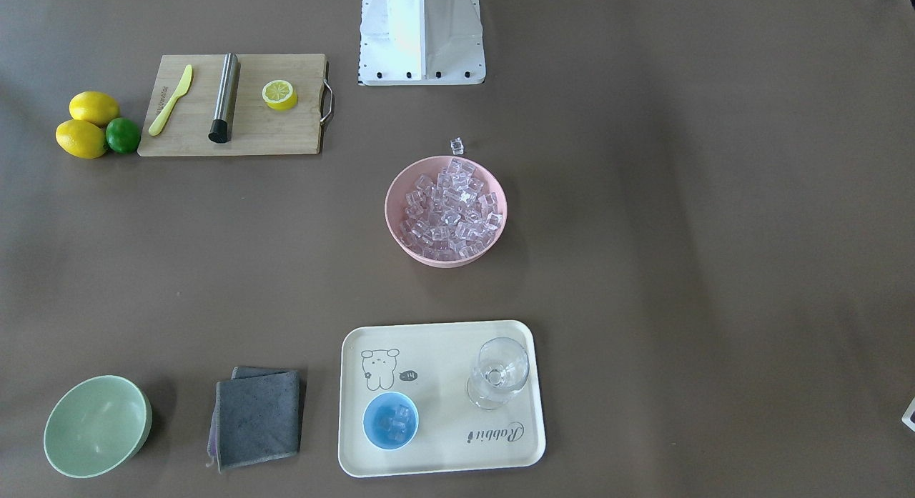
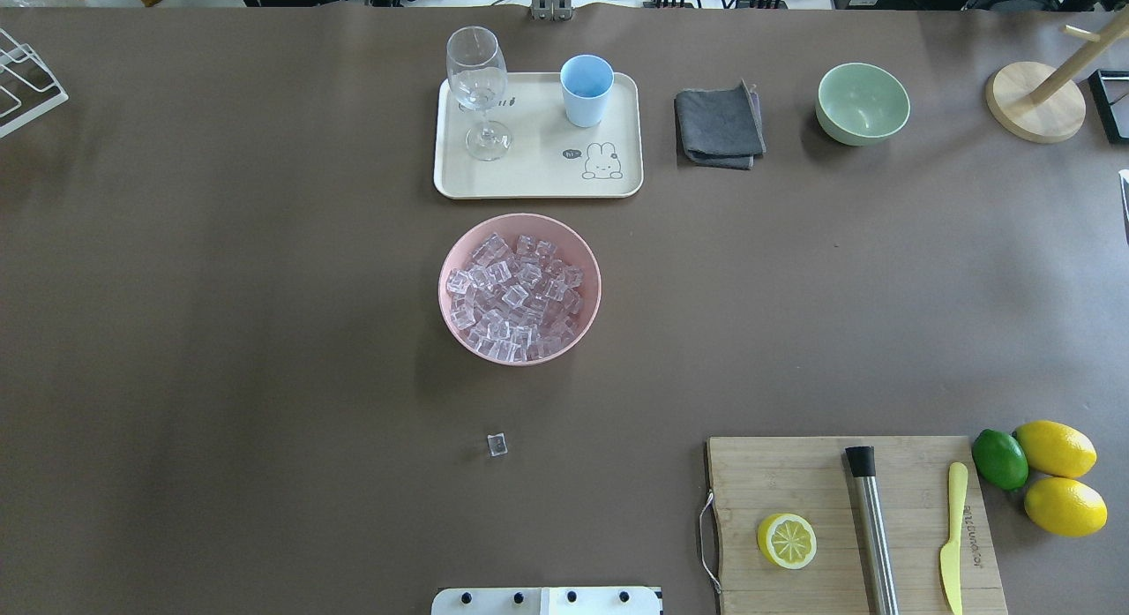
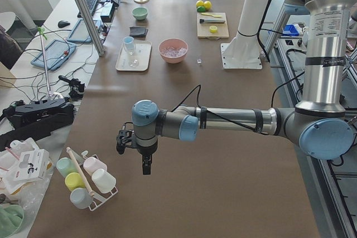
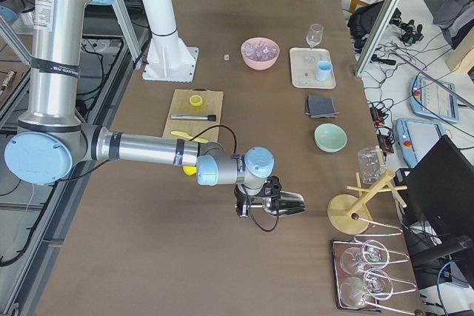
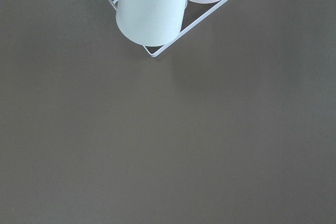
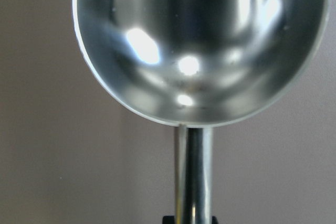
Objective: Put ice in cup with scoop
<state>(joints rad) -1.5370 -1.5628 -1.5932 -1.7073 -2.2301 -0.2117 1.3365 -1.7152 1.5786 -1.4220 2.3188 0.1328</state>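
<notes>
The ice (image 1: pixel 450 208) fills a pink bowl (image 1: pixel 400 230) at the table's middle. One stray cube (image 1: pixel 457 146) lies on the table beside it. The light-blue cup (image 1: pixel 390 420) stands on a cream tray (image 1: pixel 443 355) and holds a few cubes. My right gripper (image 4: pixel 270 203) is shut on the steel scoop (image 6: pixel 197 45) by its handle, far from the bowl at the table's right end. The scoop's trough is empty. My left gripper (image 3: pixel 146 165) hangs above the table's left end, and I cannot tell whether it is open.
A stemmed glass (image 1: pixel 498 373) shares the tray. A grey cloth (image 1: pixel 257 416) and a green bowl (image 1: pixel 96 425) lie beside the tray. A cutting board (image 1: pixel 236 105) holds a knife, a steel cylinder and a lemon half. A mug rack (image 3: pixel 83 179) stands near my left gripper.
</notes>
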